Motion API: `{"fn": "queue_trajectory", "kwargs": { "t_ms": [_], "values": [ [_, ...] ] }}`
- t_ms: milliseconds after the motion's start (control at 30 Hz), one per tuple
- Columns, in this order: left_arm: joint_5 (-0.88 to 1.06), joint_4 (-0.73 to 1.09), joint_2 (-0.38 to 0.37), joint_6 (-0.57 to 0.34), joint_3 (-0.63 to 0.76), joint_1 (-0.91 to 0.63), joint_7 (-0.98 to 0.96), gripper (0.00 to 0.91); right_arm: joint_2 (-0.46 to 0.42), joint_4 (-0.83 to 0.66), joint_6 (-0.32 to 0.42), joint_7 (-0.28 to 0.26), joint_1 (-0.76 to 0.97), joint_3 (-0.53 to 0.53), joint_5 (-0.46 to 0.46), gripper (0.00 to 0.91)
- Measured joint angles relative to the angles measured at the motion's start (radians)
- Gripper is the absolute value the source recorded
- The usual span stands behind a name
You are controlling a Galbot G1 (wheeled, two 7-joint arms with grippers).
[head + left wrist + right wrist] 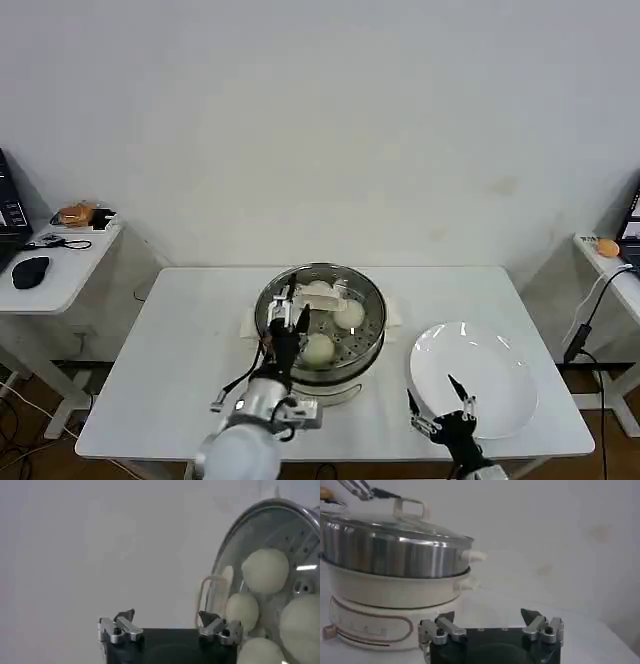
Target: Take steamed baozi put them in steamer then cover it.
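White counter (180,340): cover (395,527) seated on steamer (320,345) over baozi (265,570); left tool (291,318) spread, should retract; right tool (440,410) spread beside plate (500,375)

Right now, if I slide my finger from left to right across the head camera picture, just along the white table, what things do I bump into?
Left gripper by the lid's handle → steamer with its glass cover on and baozi inside → right gripper at the plate's near edge → white plate.

No text, label, brand or number can be read anywhere here.
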Motion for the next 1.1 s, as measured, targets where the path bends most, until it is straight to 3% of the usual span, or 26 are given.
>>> {"fn": "queue_trajectory", "kwargs": {
  "t_ms": [167,433,633,1100],
  "values": [
    [-0.228,0.009,0.025,-0.089,-0.085,0.062,-0.124,0.907,-0.02,0.018,-0.003,0.008,-0.014,0.0,0.033,0.907],
    [-0.76,0.057,0.046,-0.226,-0.265,0.186,-0.292,0.907,-0.059,0.056,-0.011,0.014,-0.043,0.002,0.092,0.907],
    [-1.09,0.064,0.05,-0.29,-0.365,0.294,-0.356,0.907,-0.087,0.077,-0.018,0.014,-0.064,0.004,0.129,0.907],
    [-1.384,0.109,0.038,-0.378,-0.472,0.461,-0.404,0.907,-0.128,0.087,-0.011,0.034,-0.083,-0.023,0.159,0.907]
  ]
}}
